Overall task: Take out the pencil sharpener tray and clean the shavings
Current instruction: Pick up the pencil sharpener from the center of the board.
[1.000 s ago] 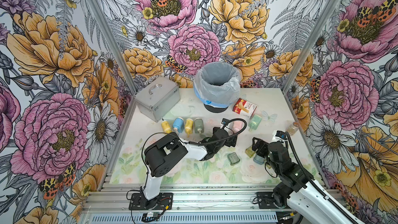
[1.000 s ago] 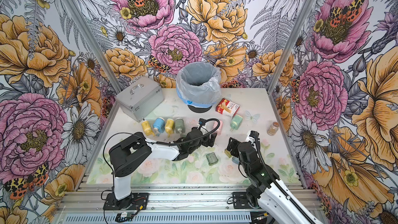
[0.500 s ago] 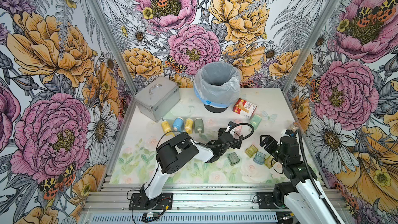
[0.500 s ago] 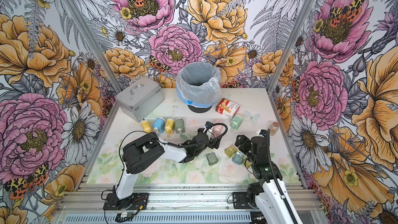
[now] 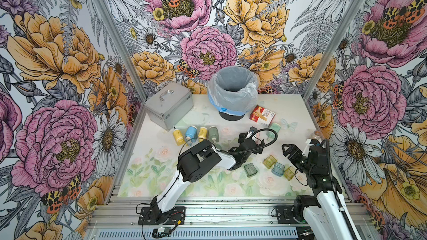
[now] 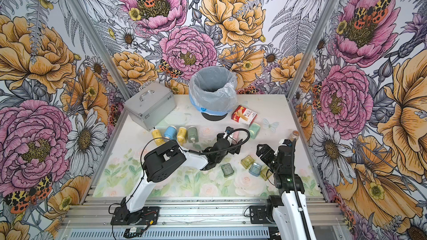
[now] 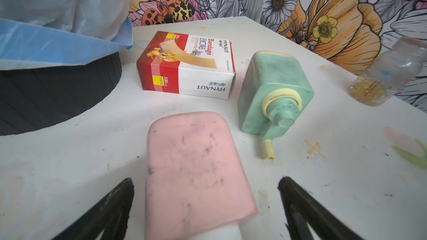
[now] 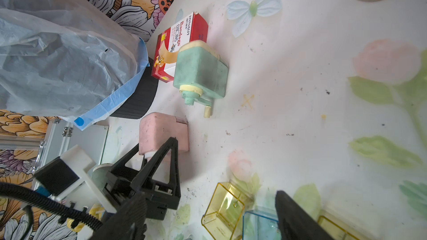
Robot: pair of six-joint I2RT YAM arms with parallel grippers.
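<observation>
Left hand [image 7: 206, 181] is wide open, a finger on either side of the near end of the pink sharpener [image 8: 161, 130], with daylight showing on both sides and nothing gripped. That sharpener lies on its side in the middle of the counter [image 8: 300, 65], and this looks like the approach to grasping it. I'd say its tray is yet to come out, though I can't make the drawer out clearly.

Right hand [image 5: 288, 151] is open too and empty, hovering near the loose trays: a yellow tray [image 5: 269, 161], a blue tray [image 5: 278, 169], another yellowish one [image 5: 290, 173] and a dark green tray [image 5: 250, 169] lying a little apart from them. Shavings [image 8: 327, 92] show as scattered dark flecks on the bare counter.

Next move, by my reading: the left hand closes squarely on the pink body and steadies it so the right can draw the tray.

Room is tight ahead. The green sharpener [image 7: 275, 93] sits near the pink one, the bandage box [image 7: 189, 65] is just behind, and the bin [image 5: 231, 102] stands beyond. A small bottle [image 7: 388, 72] stands near the wall. The clearest space is the printed patch nearest the arm bases.
</observation>
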